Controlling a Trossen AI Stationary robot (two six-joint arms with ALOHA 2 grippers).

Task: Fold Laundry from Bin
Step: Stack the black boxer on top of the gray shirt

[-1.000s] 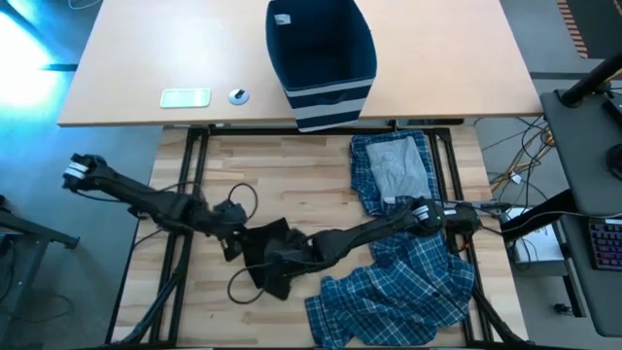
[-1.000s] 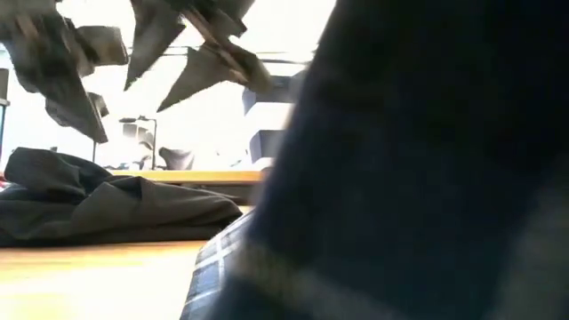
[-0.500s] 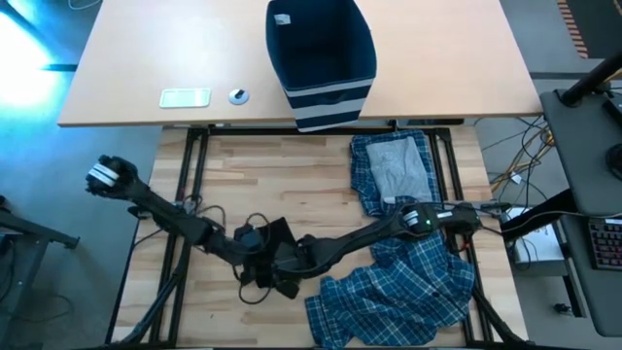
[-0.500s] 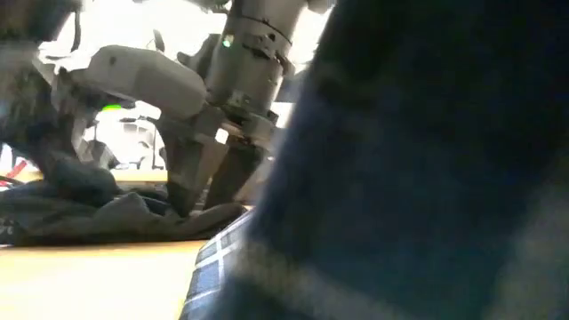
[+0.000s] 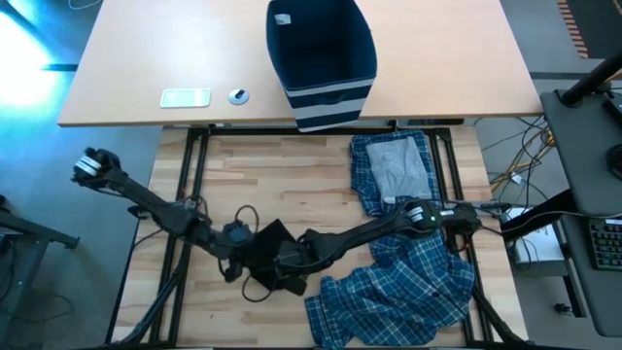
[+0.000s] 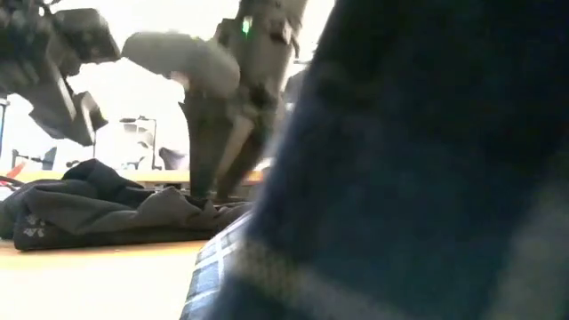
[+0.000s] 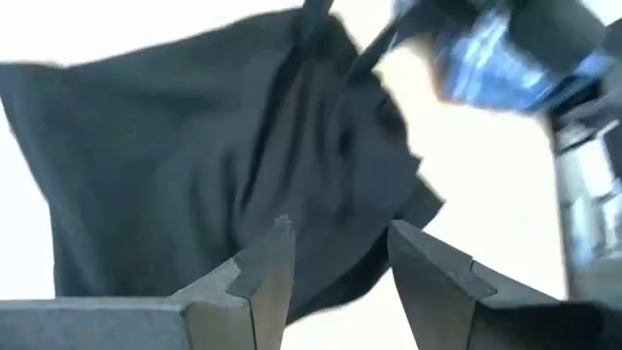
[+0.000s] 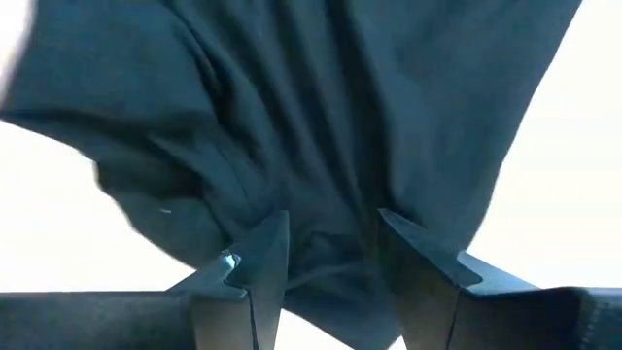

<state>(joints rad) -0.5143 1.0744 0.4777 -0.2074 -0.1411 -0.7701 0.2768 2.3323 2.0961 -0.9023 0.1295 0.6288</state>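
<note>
**Both grippers at the small black garment on the wooden table**

From the left: the left gripper (image 5: pixel 236 255) sits at the left edge of the black garment (image 5: pixel 272 255), its fingers (image 7: pixel 262 267) parted with dark cloth in the gap; whether they actually pinch it cannot be told. Just beside it the right gripper (image 5: pixel 289 261) is down on the same piece, fingers (image 8: pixel 255 258) apart around a bunched fold, apparently holding it. The garment looks light, limp and creased, so it should sag and crumple unless taken at two separate edges or corners and drawn flat. Farther right lie the plaid clothes (image 5: pixel 408 282) with a grey T-shirt (image 5: pixel 402 167); the navy bin (image 5: pixel 321 60) stands on the far desk.
</note>
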